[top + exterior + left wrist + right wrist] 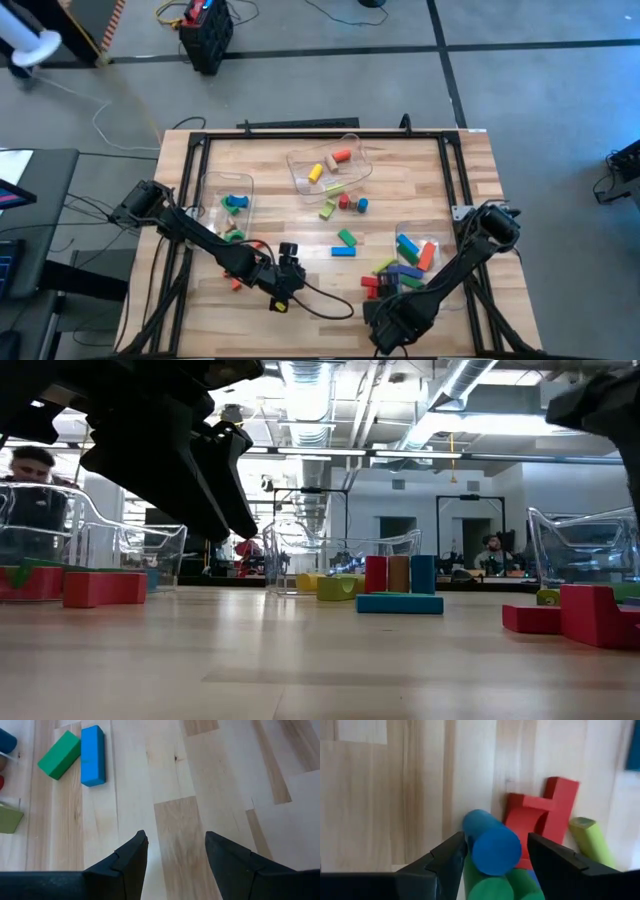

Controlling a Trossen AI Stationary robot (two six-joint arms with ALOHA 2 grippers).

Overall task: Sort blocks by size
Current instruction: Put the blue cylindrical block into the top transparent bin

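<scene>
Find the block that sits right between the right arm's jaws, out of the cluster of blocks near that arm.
It is the blue cylinder, standing upright with its round end facing the wrist camera. The red block and the yellow-green cylinder lie beyond the open jaws.

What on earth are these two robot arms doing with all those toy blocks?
They are sorting blocks into clear bins. The right pincer is open around a blue cylinder, which stands next to green blocks and a red block. The left pincer hangs open and empty over bare table, with a blue bar and a green bar lying loose ahead of it.
</scene>
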